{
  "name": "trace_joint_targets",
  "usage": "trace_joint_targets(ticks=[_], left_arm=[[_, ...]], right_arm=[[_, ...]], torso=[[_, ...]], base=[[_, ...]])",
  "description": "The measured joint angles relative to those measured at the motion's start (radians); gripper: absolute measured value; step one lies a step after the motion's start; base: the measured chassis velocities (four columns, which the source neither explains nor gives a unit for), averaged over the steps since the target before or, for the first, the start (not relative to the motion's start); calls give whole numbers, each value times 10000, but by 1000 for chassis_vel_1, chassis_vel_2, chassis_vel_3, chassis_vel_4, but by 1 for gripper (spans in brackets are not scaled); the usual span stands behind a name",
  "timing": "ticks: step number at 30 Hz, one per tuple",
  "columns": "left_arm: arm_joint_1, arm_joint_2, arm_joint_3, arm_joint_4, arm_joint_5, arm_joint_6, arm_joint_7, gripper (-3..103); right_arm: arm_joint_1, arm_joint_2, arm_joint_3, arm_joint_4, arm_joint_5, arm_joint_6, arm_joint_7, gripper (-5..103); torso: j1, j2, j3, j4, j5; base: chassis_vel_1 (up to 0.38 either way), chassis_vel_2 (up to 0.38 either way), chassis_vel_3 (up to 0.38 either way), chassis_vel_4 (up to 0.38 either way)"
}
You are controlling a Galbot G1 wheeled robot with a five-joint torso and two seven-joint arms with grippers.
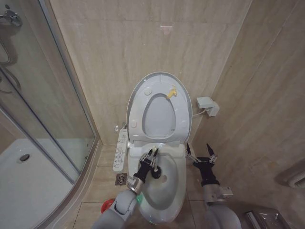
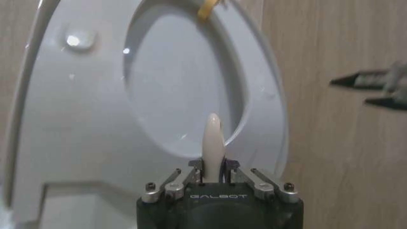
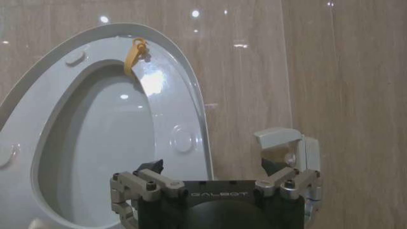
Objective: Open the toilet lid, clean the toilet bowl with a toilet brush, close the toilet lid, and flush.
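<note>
The cleaning step seems to be in hand. Down at the left, the red holder cup point(image 1: 106, 206) sits on the floor beside the pedestal. The left pincer point(image 1: 153, 157) is pinching the toilet brush point(image 2: 212, 138) by its handle over the toilet bowl point(image 1: 167, 191); the bristle head is visible down inside. Behind, the toilet lid point(image 1: 159, 78) stands upright against the wall with the seat ring point(image 1: 138, 107). The right pincer point(image 1: 200, 151) waits spread beside the bowl. Next calls for scrubbing strokes around the basin.
</note>
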Motion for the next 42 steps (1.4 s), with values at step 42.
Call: trace_joint_targets(ticks=[42], left_arm=[[-1056, -244, 691, 2056, -1090, -308, 843, 21]], right_arm=[[0, 0, 0, 0, 0, 0, 0, 100]], torso=[[1, 0, 0, 0, -1]], base=[[0, 0, 0, 0]])
